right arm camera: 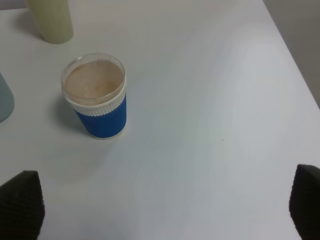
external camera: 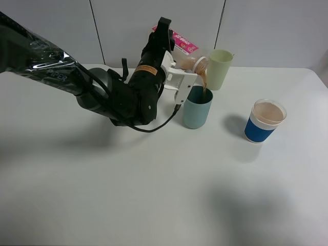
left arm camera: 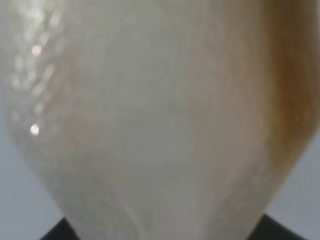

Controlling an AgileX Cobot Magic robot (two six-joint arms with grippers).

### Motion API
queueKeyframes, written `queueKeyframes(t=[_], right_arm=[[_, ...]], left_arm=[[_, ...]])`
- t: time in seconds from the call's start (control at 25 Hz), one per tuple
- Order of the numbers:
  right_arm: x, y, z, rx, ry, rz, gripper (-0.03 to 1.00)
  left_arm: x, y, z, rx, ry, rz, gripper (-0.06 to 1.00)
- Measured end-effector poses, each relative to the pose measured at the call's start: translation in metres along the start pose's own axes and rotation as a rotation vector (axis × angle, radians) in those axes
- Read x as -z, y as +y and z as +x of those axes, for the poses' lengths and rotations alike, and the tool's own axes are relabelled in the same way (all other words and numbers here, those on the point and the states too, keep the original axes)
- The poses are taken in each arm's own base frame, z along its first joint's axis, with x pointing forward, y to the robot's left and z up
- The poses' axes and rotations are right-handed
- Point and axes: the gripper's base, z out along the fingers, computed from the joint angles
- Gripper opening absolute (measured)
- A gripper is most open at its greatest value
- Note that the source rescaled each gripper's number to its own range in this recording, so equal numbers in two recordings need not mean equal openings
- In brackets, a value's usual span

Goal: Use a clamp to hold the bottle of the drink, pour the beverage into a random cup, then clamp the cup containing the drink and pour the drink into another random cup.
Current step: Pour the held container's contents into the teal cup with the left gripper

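My left gripper, the clamp with the white housing, is shut on the clear bottle and holds it tipped over, neck down to the right. A thin brown stream of beverage runs from the neck into the teal cup right below. In the left wrist view the bottle fills the picture, blurred, with a brown tint on one side. My right gripper is open over bare table, its dark fingertips wide apart with nothing between them. The teal cup's edge shows in the right wrist view.
A pale yellow-green tumbler stands just behind the teal cup, close to the bottle's neck. A blue-banded white cup with a brownish inside stands to the right; it is also in the right wrist view, as is the tumbler.
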Motion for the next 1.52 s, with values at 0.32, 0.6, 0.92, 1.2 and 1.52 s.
queueKeyframes(t=[0.32,0.6,0.92,1.2,1.52], right_arm=[[0.0,0.0,0.0,0.0,0.0,0.0,0.94],[0.0,0.0,0.0,0.0,0.0,0.0,0.94],[0.0,0.0,0.0,0.0,0.0,0.0,0.94],[0.0,0.0,0.0,0.0,0.0,0.0,0.94],[0.0,0.0,0.0,0.0,0.0,0.0,0.94]], left_arm=[[0.0,0.0001,-0.0002,-0.034,-0.002,-0.001,0.0],[0.0,0.0002,-0.0003,-0.081,-0.003,-0.003,0.0],[0.0001,0.0029,-0.0042,-0.112,-0.045,-0.035,0.0],[0.0005,0.0053,-0.0079,-0.176,-0.082,-0.066,0.0],[0.0005,0.0051,-0.0075,-0.064,-0.081,-0.059,0.0]])
